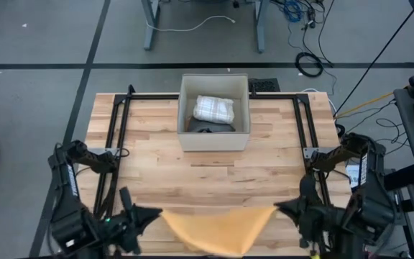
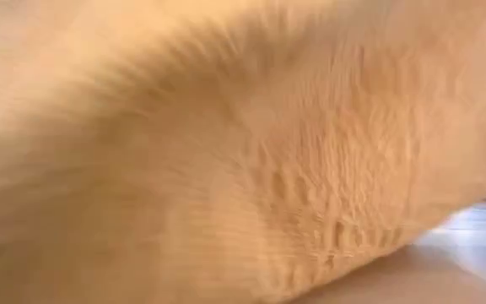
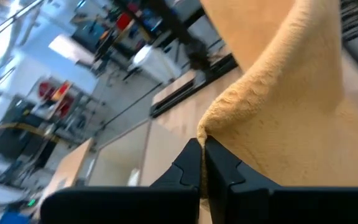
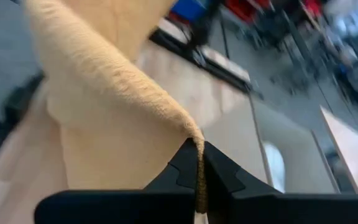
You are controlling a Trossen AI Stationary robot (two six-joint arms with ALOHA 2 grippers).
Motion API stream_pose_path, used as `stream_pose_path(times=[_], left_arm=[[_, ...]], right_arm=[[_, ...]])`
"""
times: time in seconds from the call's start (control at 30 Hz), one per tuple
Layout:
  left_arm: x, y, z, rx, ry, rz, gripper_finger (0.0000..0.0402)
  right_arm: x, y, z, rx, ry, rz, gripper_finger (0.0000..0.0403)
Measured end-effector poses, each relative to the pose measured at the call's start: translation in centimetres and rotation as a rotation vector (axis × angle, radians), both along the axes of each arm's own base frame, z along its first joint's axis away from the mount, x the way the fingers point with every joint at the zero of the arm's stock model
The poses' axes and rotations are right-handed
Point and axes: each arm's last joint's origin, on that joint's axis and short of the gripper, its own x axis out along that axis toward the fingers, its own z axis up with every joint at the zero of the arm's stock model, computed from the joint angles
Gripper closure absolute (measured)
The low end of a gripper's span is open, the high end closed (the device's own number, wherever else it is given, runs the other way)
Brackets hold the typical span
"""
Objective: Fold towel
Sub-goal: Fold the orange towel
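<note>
I see the towel [image 1: 218,229] stretched between my two grippers at the near edge of the table [image 1: 264,158]. The left gripper [image 3: 202,144] pinches one corner, the right gripper [image 4: 198,149] pinches the other; a box [image 1: 214,137] with a folded cloth [image 1: 214,108] sits at the far side

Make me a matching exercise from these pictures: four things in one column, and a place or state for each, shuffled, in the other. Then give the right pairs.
Things:
1. left gripper
2. right gripper
3. cardboard box
4. folded checked cloth

Places or states:
A. lies inside the box
B. stands at the middle of the far half of the wooden table
C. shut on the left corner of the yellow towel, at the near edge
D. shut on the towel's right corner, at the near edge

Pairs: 1-C, 2-D, 3-B, 4-A
</note>
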Motion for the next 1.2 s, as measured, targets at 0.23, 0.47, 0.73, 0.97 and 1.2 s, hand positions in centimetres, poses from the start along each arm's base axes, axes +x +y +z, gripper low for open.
stream_pose_path(times=[0.23,0.47,0.73,0.97,1.2], left_arm=[[1.7,1.8,-0.1,0.054,0.024,0.079,0.0397],[1.6,1.8,1.1,0.071,-0.005,0.064,0.0397],[-0.3,-0.1,3.5,0.072,-0.053,-0.062,0.0397],[-2.0,-2.4,5.1,0.079,-0.093,-0.209,0.0397],[-0.4,-0.1,3.4,0.041,-0.012,-0.096,0.0397]], right_arm=[[0.5,-0.7,-0.2,-0.004,0.011,-0.037,0.0403],[-0.6,-1.8,1.9,0.014,-0.089,0.002,0.0403],[-1.6,-1.3,4.9,0.138,-0.138,0.221,0.0403],[-1.3,0.0,6.2,0.14,-0.15,0.455,0.0403],[-0.5,-2.5,4.5,0.092,-0.051,0.229,0.0403]])
